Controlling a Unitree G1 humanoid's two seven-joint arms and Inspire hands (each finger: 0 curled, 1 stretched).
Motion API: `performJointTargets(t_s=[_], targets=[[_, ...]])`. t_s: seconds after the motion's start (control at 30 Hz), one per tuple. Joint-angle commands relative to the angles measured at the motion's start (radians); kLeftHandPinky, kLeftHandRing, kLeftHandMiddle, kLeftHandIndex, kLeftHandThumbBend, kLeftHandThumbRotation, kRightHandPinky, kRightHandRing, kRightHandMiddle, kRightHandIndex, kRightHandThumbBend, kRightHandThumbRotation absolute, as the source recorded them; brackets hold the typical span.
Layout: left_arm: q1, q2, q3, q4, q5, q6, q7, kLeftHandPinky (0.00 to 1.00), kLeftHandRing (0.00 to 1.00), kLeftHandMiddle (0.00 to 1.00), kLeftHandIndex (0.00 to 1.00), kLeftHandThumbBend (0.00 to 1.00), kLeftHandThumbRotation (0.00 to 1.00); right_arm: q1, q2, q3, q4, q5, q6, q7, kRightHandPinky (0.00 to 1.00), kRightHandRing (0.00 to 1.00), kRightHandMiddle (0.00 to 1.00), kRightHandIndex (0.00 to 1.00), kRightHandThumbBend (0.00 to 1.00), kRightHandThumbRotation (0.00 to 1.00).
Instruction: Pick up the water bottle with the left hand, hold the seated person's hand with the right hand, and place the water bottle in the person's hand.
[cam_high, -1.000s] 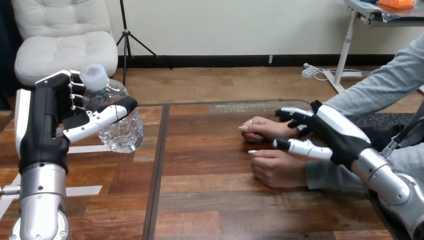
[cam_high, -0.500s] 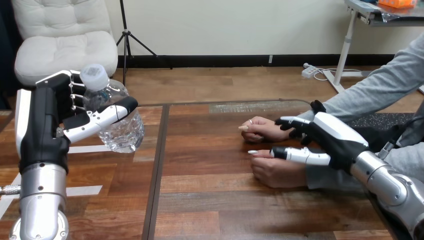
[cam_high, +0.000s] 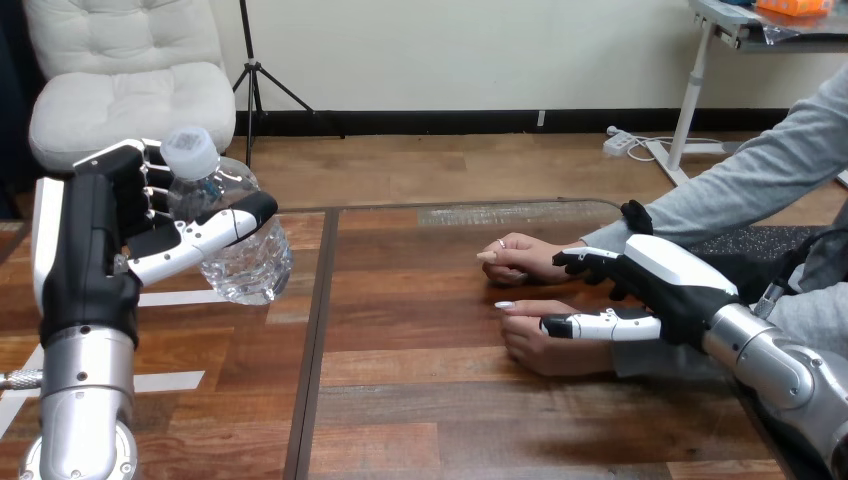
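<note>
Fingers (cam_high: 150, 190) and thumb (cam_high: 205, 232) of the robot's left hand (cam_high: 85, 250) were curled round a clear water bottle (cam_high: 240, 255), gripping it just below its white cap (cam_high: 188, 153). The bottle hung tilted in the air above the left side of the wooden worktop (cam_high: 420, 400), well apart from the seated person. At the right, the fingers (cam_high: 582, 260) of the right hand (cam_high: 675, 285) were stretched nearly straight and gripped nothing, reaching into the gap between the person's two hands. That hand's thumb (cam_high: 600, 326) lay straight across the top of the person's nearer hand (cam_high: 545, 352); whether it pressed down could not be told. The person's farther hand (cam_high: 522, 256) rested loosely closed on the worktop just beyond the robot's fingertips, its grey sleeve (cam_high: 740, 190) running off toward the upper right. The robot's silver left forearm (cam_high: 85, 400) rose from the bottom edge at the left, and the right forearm (cam_high: 780, 370) came in from the lower right corner.
</note>
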Motion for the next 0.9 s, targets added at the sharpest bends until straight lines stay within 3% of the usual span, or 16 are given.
performJointTargets(t_s=[0.0, 0.6, 0.87], targets=[[-0.042, -0.008, 0.016, -0.049, -0.017, -0.044, -0.001, 0.28, 0.34, 0.39, 0.40, 0.72, 0.00, -0.123, -0.033, 0.010, -0.003, -0.001, 0.006, -0.009, 0.73, 0.84, 0.87, 0.88, 0.97, 0.86], [-0.030, -0.004, 0.019, -0.044, -0.025, -0.058, -0.007, 0.29, 0.34, 0.39, 0.40, 0.71, 0.00, -0.152, -0.048, 0.048, 0.012, -0.011, 0.021, 0.019, 0.73, 0.85, 0.87, 0.88, 1.00, 0.82], [-0.029, 0.001, 0.026, -0.029, -0.034, -0.080, -0.020, 0.29, 0.34, 0.39, 0.40, 0.71, 0.00, -0.161, -0.055, 0.058, 0.008, -0.021, 0.029, 0.033, 0.75, 0.85, 0.87, 0.87, 0.99, 0.74]])
